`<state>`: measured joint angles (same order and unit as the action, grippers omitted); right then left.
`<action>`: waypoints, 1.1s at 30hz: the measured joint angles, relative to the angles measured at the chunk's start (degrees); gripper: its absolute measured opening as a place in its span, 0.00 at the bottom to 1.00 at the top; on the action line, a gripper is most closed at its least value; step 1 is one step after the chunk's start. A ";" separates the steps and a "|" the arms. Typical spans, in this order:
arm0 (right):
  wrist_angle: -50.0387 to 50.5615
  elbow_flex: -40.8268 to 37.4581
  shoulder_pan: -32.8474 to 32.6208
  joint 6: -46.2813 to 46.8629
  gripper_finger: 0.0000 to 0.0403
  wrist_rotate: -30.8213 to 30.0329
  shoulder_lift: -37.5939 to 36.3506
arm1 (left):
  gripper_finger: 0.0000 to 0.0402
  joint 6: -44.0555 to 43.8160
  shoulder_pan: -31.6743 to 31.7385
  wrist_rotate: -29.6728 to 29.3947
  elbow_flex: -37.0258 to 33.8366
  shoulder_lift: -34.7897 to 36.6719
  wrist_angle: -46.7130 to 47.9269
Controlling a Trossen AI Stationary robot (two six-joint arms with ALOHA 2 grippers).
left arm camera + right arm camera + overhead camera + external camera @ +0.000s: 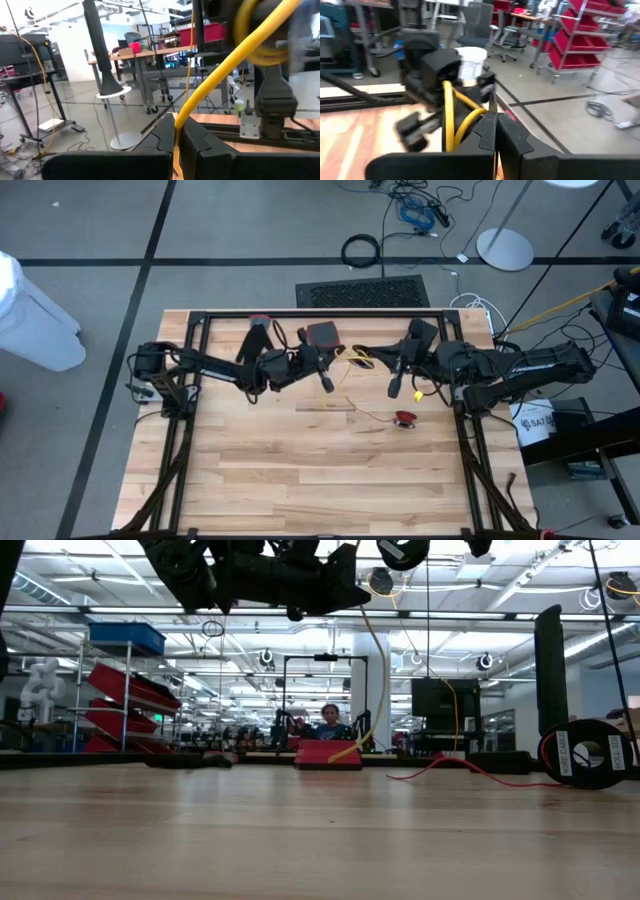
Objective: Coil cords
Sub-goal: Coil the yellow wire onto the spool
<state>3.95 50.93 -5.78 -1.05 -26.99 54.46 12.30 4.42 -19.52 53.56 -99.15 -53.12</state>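
Observation:
A long yellow cord runs in the air between my two grippers above the table's far middle. My left gripper is shut on it. My right gripper is shut too, with loops of the cord bunched at its fingertips. In the low view a stretch of the yellow cord hangs down toward the far edge. A thin red wire lies on the wood and runs to a small spool. My left gripper pinches the yellow cord between its two fingertips, which point about level toward the table's right. From there the cord rises, fairly straight, toward the right gripper. My right gripper meets the yellow cord's looped part at its shut fingertips, pointing about level toward the table's left. The loops hang clear of the table.
A red and dark box sits near the far edge behind the left gripper. A black frame borders the table's far and side edges. The spool stands at the low view's right. The near half of the wooden top is bare.

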 joint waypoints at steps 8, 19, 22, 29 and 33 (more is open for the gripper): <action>-0.78 0.01 -0.02 0.64 0.00 4.87 0.00 | 0.02 -2.96 1.81 1.63 0.00 0.01 4.02; -13.05 0.01 -0.06 -1.53 0.00 5.91 1.88 | 0.02 -8.48 2.06 5.95 0.00 -2.04 4.60; -16.63 0.01 0.75 -1.74 0.00 5.92 5.15 | 0.02 -8.88 2.06 5.96 0.00 -2.04 3.99; -33.28 0.01 1.62 -5.52 0.00 1.15 16.16 | 0.02 -9.01 2.06 5.98 1.60 -2.04 7.08; -41.04 0.01 1.69 -10.17 0.00 -5.16 20.67 | 0.02 -9.05 1.79 5.89 1.60 -2.04 7.57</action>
<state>-37.10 50.93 -4.09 -11.21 -32.16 75.12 3.25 6.21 -13.63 55.16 -101.19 -45.55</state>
